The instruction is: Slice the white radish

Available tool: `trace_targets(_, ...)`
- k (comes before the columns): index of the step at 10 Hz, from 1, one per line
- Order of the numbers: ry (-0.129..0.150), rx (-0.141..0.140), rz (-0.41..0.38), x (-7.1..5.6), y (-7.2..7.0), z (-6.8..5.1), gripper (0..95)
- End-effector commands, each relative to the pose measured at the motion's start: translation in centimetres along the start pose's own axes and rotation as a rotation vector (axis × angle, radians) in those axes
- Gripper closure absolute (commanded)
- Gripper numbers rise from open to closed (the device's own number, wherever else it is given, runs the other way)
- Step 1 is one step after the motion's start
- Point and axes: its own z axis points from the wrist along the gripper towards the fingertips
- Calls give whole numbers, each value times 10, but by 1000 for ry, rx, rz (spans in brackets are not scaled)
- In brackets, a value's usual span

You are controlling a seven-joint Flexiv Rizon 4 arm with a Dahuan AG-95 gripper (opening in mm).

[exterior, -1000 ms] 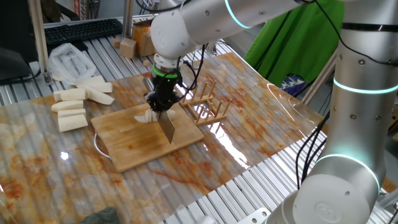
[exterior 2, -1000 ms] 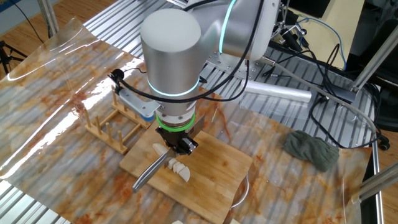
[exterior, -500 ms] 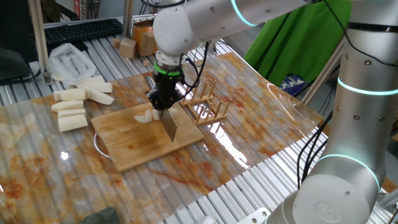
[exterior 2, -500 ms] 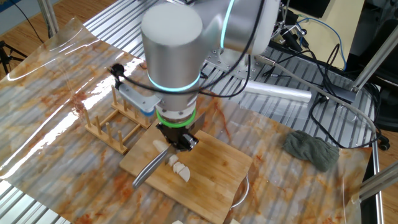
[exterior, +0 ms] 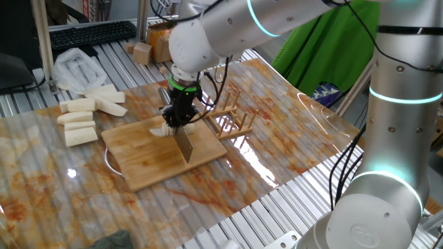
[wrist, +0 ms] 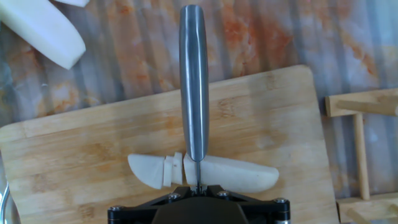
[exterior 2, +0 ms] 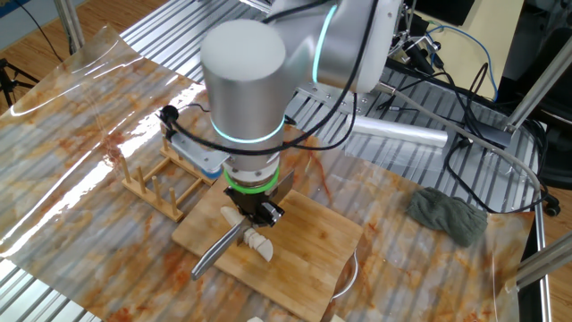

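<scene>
The white radish (wrist: 239, 173) lies on the wooden cutting board (wrist: 81, 155), a stubby pale chunk with a few thin slices (wrist: 163, 171) split off at its left end. My gripper (wrist: 196, 185) is shut on a steel knife (wrist: 194, 81) whose blade stands across the radish, right beside the cut slices. In one fixed view the gripper (exterior: 178, 117) hangs over the radish (exterior: 160, 129), with the knife (exterior: 185, 144) pointing down onto the board (exterior: 149, 162). In the other fixed view the knife (exterior 2: 217, 249) sticks out beside the slices (exterior 2: 260, 243).
Longer white radish sticks (exterior: 79, 119) and a plastic bag (exterior: 75, 66) lie left of the board. A wooden rack (exterior: 232, 119) stands close beside the gripper. A grey cloth (exterior 2: 447, 215) lies to the right, and a keyboard (exterior: 90, 31) sits at the back.
The hand with the knife has shifted slightly and come down a little toward the board. The radish pieces have stayed where they were.
</scene>
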Motion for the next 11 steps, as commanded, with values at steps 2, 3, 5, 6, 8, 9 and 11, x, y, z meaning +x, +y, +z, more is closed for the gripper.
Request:
trace_targets(2, 23, -35, 22, -1, 1, 0, 950)
trace_targets(3, 21, -56, 28, -1, 2, -1, 950)
trace_targets(5, 23, -37, 25, 0, 2, -8, 950)
trace_targets(6, 21, -31, 28, 1, 4, -9, 950)
trace_targets(8, 22, -27, 31, 2, 6, -13, 950)
trace_targets(9, 24, -17, 27, 3, 5, -19, 950)
trace_targets(11, 34, -9, 26, 5, 4, -30, 950)
